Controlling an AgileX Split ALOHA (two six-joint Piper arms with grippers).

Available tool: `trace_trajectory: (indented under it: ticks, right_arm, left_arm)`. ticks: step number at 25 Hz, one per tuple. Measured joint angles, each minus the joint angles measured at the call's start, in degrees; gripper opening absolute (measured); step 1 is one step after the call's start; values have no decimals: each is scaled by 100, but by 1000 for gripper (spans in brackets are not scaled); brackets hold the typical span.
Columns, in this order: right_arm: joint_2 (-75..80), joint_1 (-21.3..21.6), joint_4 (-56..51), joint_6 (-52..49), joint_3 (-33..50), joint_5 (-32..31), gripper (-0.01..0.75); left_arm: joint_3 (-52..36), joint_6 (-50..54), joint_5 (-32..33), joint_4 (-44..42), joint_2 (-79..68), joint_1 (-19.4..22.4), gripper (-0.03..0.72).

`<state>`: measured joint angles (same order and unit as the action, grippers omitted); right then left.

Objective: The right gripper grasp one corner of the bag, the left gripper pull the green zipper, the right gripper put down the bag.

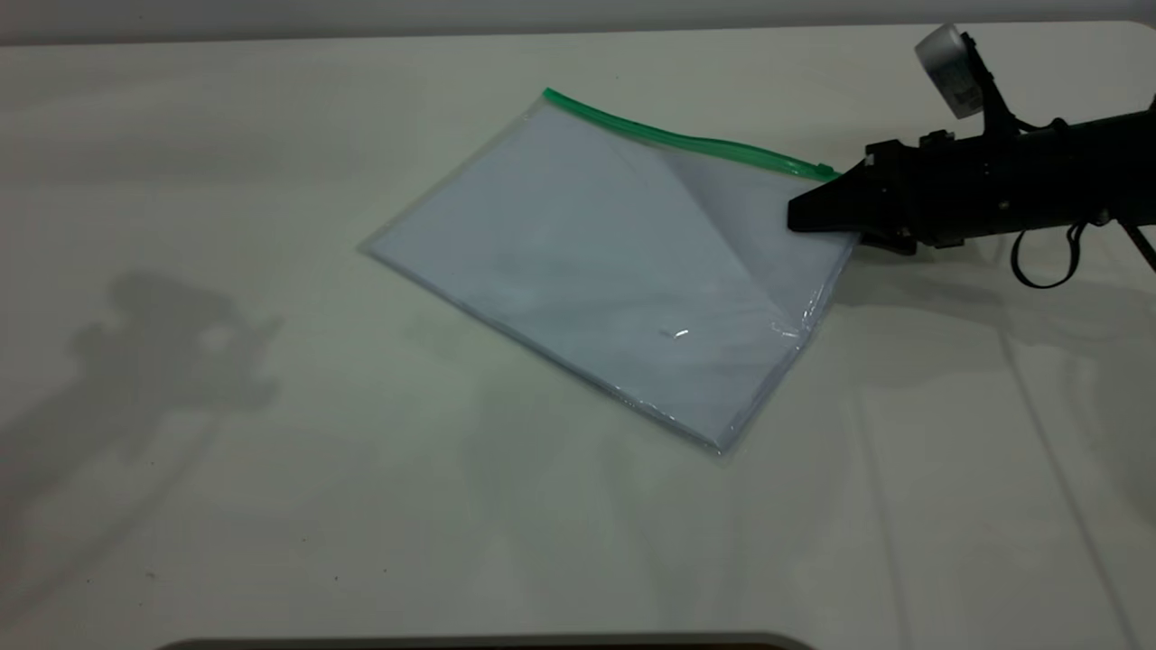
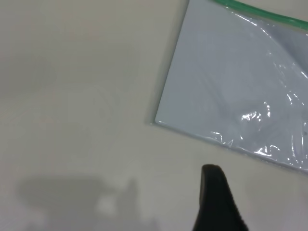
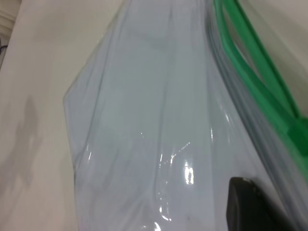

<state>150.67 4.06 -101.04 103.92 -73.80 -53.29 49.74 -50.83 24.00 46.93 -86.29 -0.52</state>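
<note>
The bag (image 1: 596,262) is a clear pouch with white sheets, lying askew on the table. Its green zipper (image 1: 668,135) runs along the far edge, with the slider (image 1: 824,169) at the right end. My right gripper (image 1: 799,217) is part open around the bag's right corner just below the slider and holds that corner raised, so the plastic creases. In the right wrist view one black fingertip (image 3: 250,202) presses on the bag (image 3: 154,120) beside the zipper (image 3: 250,53). My left gripper (image 2: 216,192) hangs over bare table short of the bag (image 2: 236,82); it is outside the exterior view.
The white table (image 1: 271,451) surrounds the bag on all sides. The left arm's shadow (image 1: 172,352) falls on the table at the left. The right arm's looped cable (image 1: 1048,262) hangs at the far right.
</note>
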Motion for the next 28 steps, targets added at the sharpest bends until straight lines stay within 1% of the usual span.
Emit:
trace_trajectory:
  ticks: [3,5,7,9,10,14,18,20,23,28]
  right_arm:
    - [0,28,131,7,0,0,237]
    - [0,28,180,31,0,-7,215]
    - [0,28,211,128,0,-89,152]
    - [0,28,260,262,-5,-221,53]
    - [0,28,272,286,-5,-256,36]
    - [0,-68,278,369,-30,-261,34]
    - [0,-452,428,362,-212,-239,34]
    - [0,-692,569,236,-340,-226,34]
    - [0,-979,914,18,-604,-209,34]
    - [0,-1315,1640,-438,-1184,-81,34]
  left_arm:
    - [0,-13,-5,0,-14,0,520]
    - [0,-14,-7,0,-16,0,520]
    - [12,-19,-7,0,-57,0,520]
    - [61,-42,9,0,-170,0,520]
    - [91,-84,17,0,-231,0,520]
    - [296,-420,66,0,-628,-146,520]
    - [759,-715,115,0,-1231,-499,520]
    - [1136,-788,178,0,-1632,-651,520]
    - [1824,-909,412,0,-2274,-770,520]
    - [3140,-1109,1184,-10,-3403,-908,520]
